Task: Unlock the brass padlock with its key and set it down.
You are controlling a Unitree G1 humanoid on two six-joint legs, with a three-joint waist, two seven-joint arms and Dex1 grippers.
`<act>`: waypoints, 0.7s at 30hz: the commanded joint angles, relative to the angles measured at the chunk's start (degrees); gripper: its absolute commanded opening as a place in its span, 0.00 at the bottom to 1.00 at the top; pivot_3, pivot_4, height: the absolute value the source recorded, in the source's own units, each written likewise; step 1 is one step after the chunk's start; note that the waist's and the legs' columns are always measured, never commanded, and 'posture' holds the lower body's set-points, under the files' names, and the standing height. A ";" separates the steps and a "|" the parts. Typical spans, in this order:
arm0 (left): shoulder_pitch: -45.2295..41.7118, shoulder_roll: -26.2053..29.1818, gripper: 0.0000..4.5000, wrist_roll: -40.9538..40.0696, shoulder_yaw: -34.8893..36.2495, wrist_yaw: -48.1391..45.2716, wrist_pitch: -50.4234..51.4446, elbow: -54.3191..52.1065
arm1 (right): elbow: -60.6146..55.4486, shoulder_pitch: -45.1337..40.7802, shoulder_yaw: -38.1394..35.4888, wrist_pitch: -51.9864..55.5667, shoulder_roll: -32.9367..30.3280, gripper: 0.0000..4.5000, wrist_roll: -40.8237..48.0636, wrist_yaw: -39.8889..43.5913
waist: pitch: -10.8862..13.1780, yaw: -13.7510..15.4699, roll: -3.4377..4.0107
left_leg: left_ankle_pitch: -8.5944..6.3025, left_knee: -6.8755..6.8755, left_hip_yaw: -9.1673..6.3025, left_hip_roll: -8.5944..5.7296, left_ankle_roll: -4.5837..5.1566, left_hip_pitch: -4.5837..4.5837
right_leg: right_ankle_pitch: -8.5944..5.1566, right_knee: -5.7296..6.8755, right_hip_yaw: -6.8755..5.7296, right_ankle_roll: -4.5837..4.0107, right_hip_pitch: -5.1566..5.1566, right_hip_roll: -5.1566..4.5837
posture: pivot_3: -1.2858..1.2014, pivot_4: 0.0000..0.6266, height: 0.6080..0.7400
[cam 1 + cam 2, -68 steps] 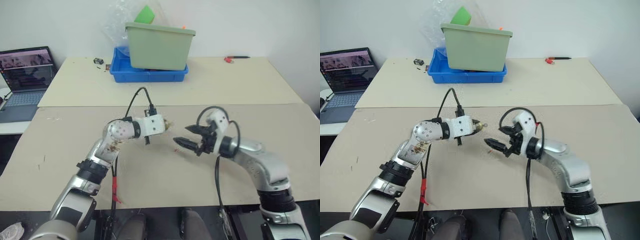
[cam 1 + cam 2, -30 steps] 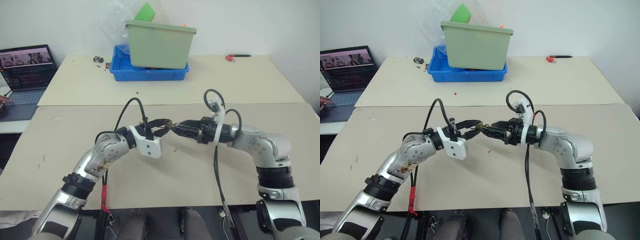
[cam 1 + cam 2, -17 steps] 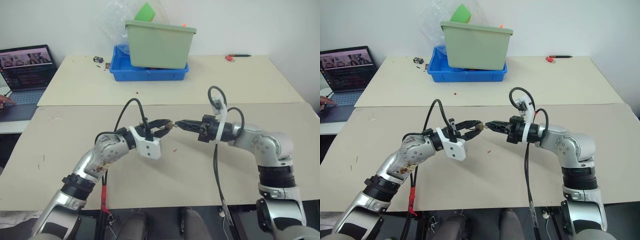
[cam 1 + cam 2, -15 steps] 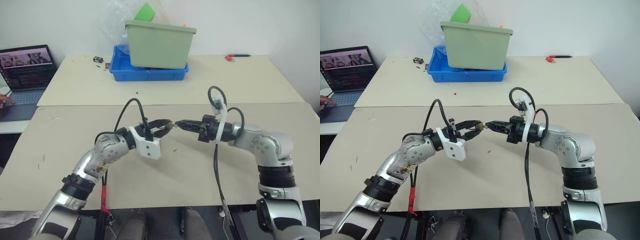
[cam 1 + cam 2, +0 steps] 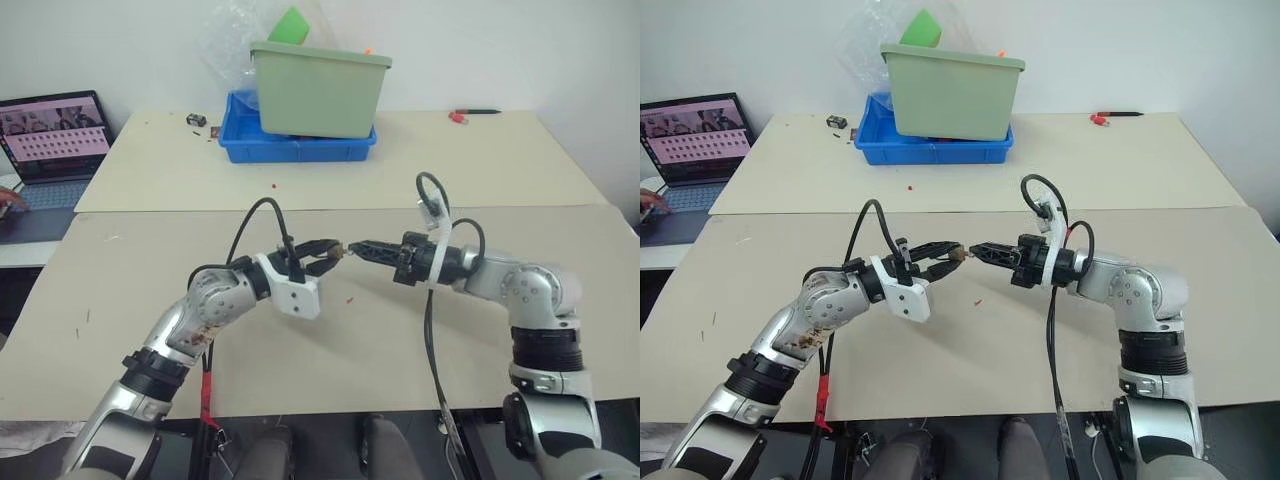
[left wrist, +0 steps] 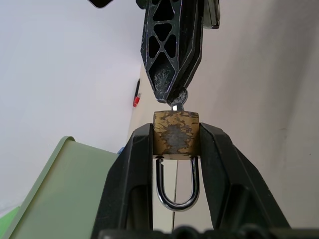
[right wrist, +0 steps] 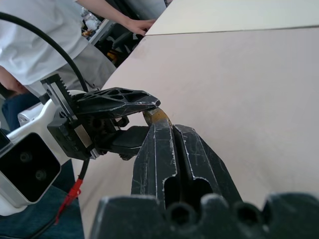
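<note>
Above the middle of the near table (image 5: 120, 300), on your left, the left gripper (image 6: 175, 144) is clamped on the brass padlock (image 6: 175, 138), one finger pressed on each side of the body, so the lock hangs in the air between the two arms and not on any surface. Its long axis runs along the left gripper's own line: the silvery shackle (image 6: 175, 184) loops back toward that wrist, one leg popped out of the body, and the keyhole end faces outward to the right arm. Moving right, you meet the key (image 6: 178, 98) stuck into that end, and straight beyond it the right gripper (image 5: 978, 250), its fingers pressed together on the key's head, tip to tip with the left. Both grippers lie nearly level on one shared line, so the turn that opens the lock is, by my reading, a roll of the right wrist about that line while your left holds firm.
</note>
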 commanded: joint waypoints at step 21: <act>0.32 -1.60 0.18 0.38 1.40 1.87 -0.61 -3.45 | 20.56 -8.85 -14.37 21.11 7.85 0.01 -0.91 -17.82 | -0.02 -0.51 0.04 | 0.01 0.04 0.01 -0.02 0.00 0.01 | 0.01 0.10 0.03 -0.01 -0.02 0.00 | 0.52 0.24 1.00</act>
